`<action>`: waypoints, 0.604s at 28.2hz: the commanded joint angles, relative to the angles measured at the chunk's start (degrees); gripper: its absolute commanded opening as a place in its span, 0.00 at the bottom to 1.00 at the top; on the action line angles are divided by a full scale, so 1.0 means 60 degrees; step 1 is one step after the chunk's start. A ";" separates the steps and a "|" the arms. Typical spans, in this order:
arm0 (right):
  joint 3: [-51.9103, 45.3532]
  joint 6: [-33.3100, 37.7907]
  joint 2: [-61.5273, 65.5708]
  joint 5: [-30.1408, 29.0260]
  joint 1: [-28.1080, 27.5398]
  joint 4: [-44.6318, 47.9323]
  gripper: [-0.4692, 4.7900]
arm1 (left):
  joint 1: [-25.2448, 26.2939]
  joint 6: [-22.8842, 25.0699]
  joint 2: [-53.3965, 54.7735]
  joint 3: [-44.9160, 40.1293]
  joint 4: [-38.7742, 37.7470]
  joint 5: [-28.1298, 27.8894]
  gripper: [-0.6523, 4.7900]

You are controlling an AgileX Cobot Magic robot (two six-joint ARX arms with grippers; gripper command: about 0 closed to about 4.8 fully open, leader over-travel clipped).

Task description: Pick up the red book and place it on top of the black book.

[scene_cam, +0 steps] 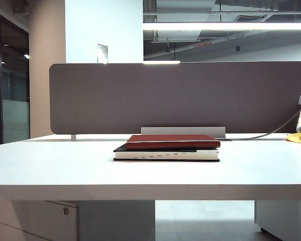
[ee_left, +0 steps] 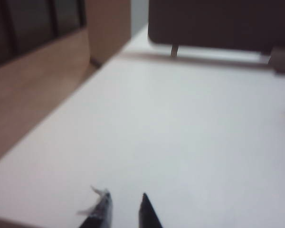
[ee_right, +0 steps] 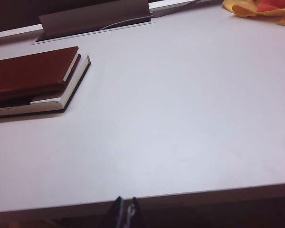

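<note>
Dark red-brown leather-like cover of the red book [scene_cam: 173, 141] lying flat on top of the black book [scene_cam: 166, 154], the pair stacked near the middle of the white table [scene_cam: 65, 168]. Shifted a little to the right on the stack, so a strip of black cover left bare at the left end and the thick white page edge facing the exterior camera, with small marks along it. Behind the stack, a low grey metal strip [scene_cam: 183, 131] and a long grey divider panel [scene_cam: 180, 95] running across the back of the table. At the far right edge, something yellow and orange [scene_cam: 300, 137] beside a white packet, too cropped to name. No arm or gripper visible from the exterior camera. Left gripper [ee_left: 123, 209] hovering over bare table near its left edge, well apart from the books, fingertips parted with a clear gap and nothing between them, a wisp of pale fuzz clinging to one tip. Right gripper [ee_right: 125, 207] held well above the near edge of the table, fingers pressed together and empty, books well apart from it.
</note>
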 commanded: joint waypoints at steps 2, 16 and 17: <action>0.0029 -0.0007 0.0007 -0.0029 -0.0004 0.0164 0.13 | 0.0328 -0.0244 -0.0310 -0.0004 -0.0437 0.0452 0.27; 0.0029 0.0004 0.0000 -0.0036 -0.0004 0.0160 0.13 | 0.0328 -0.0240 -0.0310 -0.0011 -0.0426 0.0663 0.27; 0.0029 0.0000 0.0000 -0.0029 -0.0004 0.0168 0.13 | 0.0331 -0.0237 -0.0310 -0.0011 -0.0423 0.0663 0.27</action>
